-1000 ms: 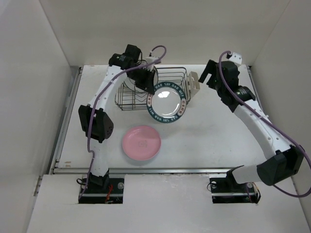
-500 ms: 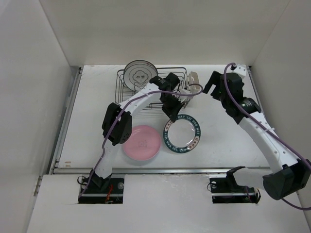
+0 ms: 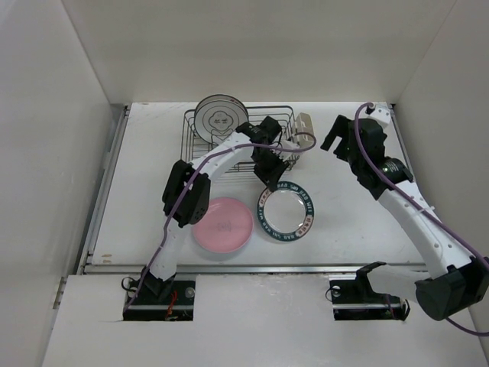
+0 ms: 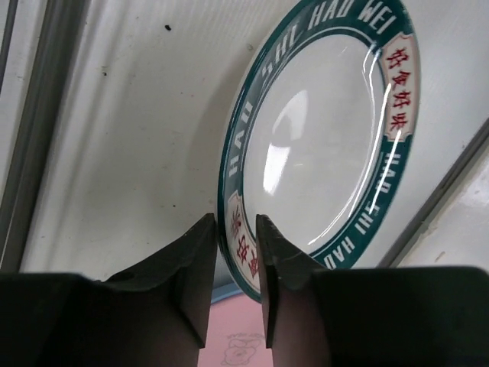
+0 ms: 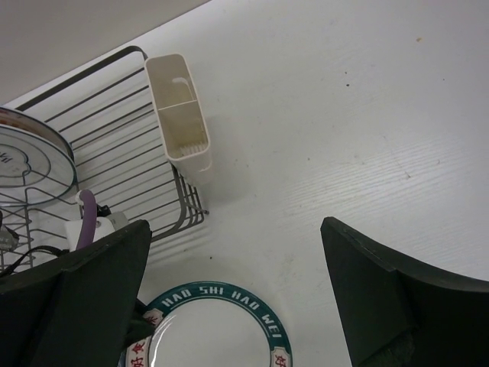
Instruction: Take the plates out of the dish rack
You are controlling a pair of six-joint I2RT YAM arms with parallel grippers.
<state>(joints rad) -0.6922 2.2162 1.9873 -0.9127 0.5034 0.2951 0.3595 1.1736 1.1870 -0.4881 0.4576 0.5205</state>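
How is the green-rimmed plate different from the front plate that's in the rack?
The green-rimmed plate is tilted, one edge raised off the table; the rack plate stands upright. The green-rimmed plate has a teal lettered band round a white centre; the rack plate is grey-white with thin dark rings. The left gripper straddles the green-rimmed plate's rim; no gripper touches the rack plate. Both are round.

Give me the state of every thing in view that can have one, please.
left gripper, slightly open, astride a plate rim
right gripper, wide open, empty
green-rimmed plate, tilted, one edge raised off the table, rim between the left jaws
pink plate, flat on the table, free
dish rack, two plates showing in it
grey-white plates, upright in the dish rack
cutlery cup, on the dish rack's end, looks empty
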